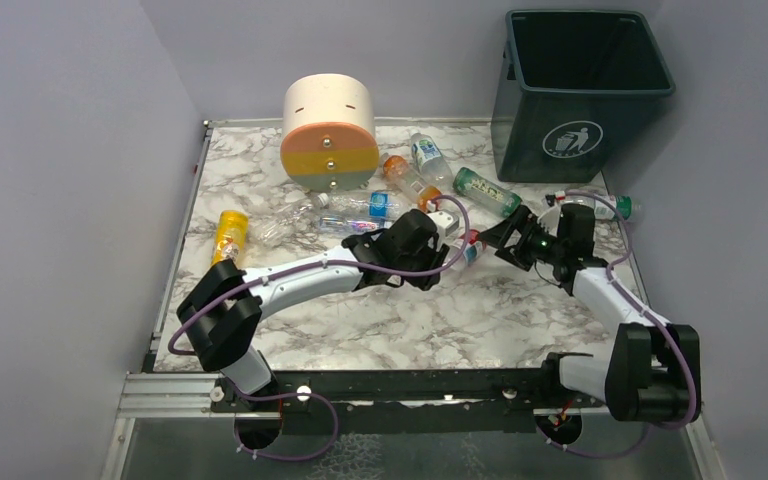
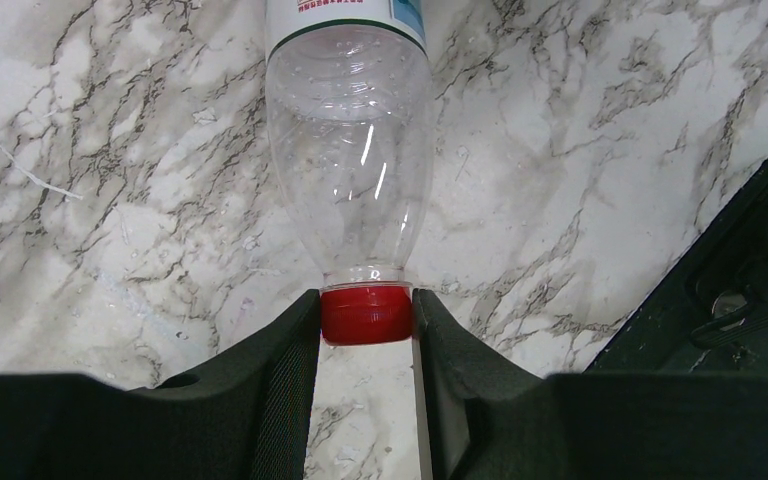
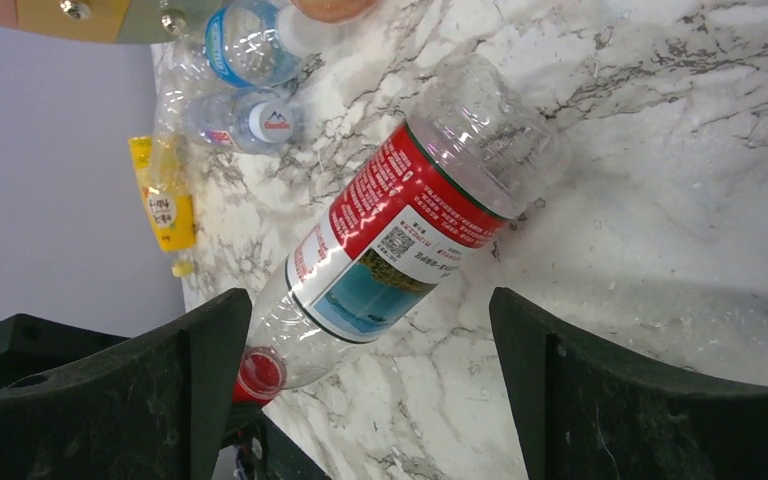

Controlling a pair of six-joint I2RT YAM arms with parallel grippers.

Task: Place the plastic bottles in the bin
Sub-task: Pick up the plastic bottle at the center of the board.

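Observation:
A clear bottle with a red label point(image 3: 400, 220) and a red cap point(image 2: 365, 313) lies low over the marble table at mid-right point(image 1: 470, 247). My left gripper point(image 2: 365, 300) is shut on its cap and shows in the top view point(image 1: 453, 247). My right gripper point(image 3: 368, 320) is open and empty, its jaws wide apart on either side of the bottle's neck end point(image 1: 502, 238). The dark teal bin point(image 1: 580, 90) stands at the back right. Several other bottles lie behind: orange point(image 1: 407, 178), blue-labelled point(image 1: 428, 155), green point(image 1: 487, 192), yellow point(image 1: 229, 235).
The cream drawer unit point(image 1: 329, 130) stands at the back centre. Clear bottles point(image 1: 355, 207) lie in front of it, and one more bottle point(image 1: 605, 206) lies by the right edge near the bin. The two grippers are close together.

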